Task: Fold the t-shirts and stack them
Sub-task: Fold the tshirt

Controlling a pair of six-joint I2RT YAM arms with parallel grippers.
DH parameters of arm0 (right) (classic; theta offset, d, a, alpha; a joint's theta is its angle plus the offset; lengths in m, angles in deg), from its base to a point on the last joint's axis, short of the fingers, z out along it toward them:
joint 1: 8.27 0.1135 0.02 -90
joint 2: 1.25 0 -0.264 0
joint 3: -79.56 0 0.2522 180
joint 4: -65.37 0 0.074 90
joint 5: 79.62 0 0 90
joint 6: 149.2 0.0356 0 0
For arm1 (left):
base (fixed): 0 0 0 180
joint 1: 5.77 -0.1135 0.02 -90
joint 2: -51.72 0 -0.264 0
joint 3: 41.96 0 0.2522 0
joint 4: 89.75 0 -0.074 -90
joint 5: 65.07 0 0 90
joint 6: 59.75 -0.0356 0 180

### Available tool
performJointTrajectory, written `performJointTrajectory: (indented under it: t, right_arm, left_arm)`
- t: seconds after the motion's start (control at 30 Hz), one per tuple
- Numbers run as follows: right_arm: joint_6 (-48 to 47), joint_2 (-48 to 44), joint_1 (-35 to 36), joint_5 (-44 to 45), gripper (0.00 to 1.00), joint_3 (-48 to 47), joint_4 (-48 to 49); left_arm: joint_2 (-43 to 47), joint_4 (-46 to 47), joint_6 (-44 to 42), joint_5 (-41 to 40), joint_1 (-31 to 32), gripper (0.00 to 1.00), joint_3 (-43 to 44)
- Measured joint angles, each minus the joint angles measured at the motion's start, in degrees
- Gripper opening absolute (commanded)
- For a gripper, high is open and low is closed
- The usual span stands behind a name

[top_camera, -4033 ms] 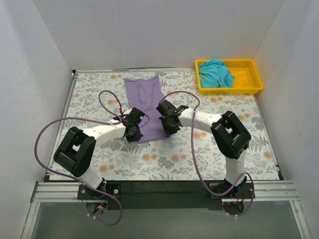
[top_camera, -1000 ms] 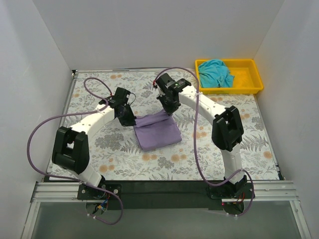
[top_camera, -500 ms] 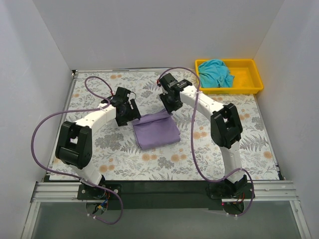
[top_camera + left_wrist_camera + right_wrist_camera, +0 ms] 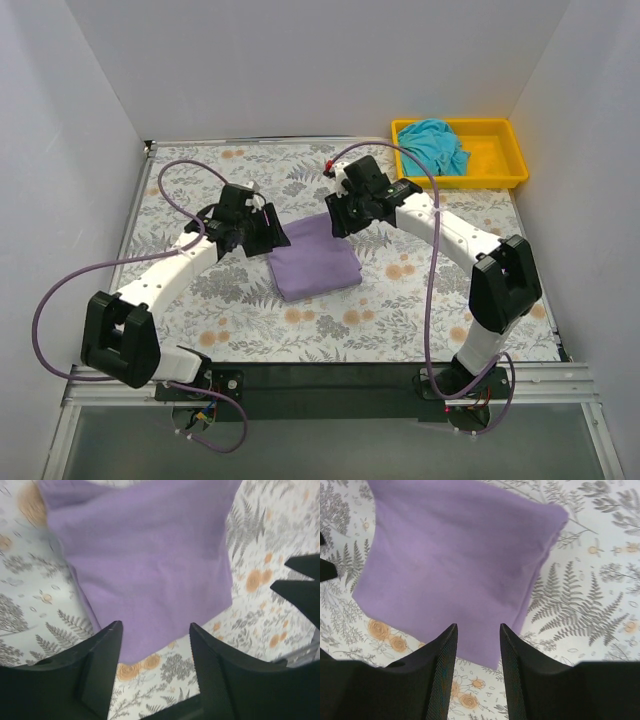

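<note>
Top external view: lavender t-shirt (image 4: 316,261) lies folded into a compact rectangle on the floral table cover (image 4: 190,190), near the centre of the table. Left gripper (image 4: 268,236) stands just beside the shirt's far left corner. Right gripper (image 4: 338,220) stands just beside its far right corner. Neither holds cloth. Teal t-shirt (image 4: 433,145) lies crumpled in the left part of the yellow tray (image 4: 505,170) at the far right corner of the table, well apart from the lavender one.

Left wrist view: both fingers (image 4: 102,670) stand apart with a clear gap, so the jaws are open and nothing sits between them. The folded lavender shirt lies flat below, its near edge just past the fingertips. The stacked layers show along its left edge.

Right wrist view: fingers (image 4: 437,675) are parted by a narrower gap, jaws open and empty. The lavender shirt lies flat below them, with layered edges showing down its right side.
</note>
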Motion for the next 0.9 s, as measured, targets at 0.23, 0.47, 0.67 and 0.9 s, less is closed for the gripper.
performJointTrajectory:
  t: [0.23, 0.47, 0.67, 0.9]
  right_arm:
    - [-0.6, 5.9, -0.5, -9.1, 0.38, 1.5, 6.7]
    - [0.1, 19.1, -4.9, -15.8, 0.38, -5.9, 12.0]
    - [3.0, 23.6, -8.7, -17.5, 0.39, -7.8, 14.5]
    - [10.1, 20.3, -9.0, -22.6, 0.4, -5.2, 22.7]
  left_arm:
    - [-9.1, 2.1, -2.0, 0.7, 0.3, 0.38, -0.5]
    - [-27.0, 7.6, -4.4, 1.0, -3.1, 0.38, 12.8]
    - [-35.5, 9.1, -5.3, 2.9, -5.4, 0.49, 18.0]
    - [-26.7, 10.5, -4.1, 3.4, -5.6, 0.62, 14.6]
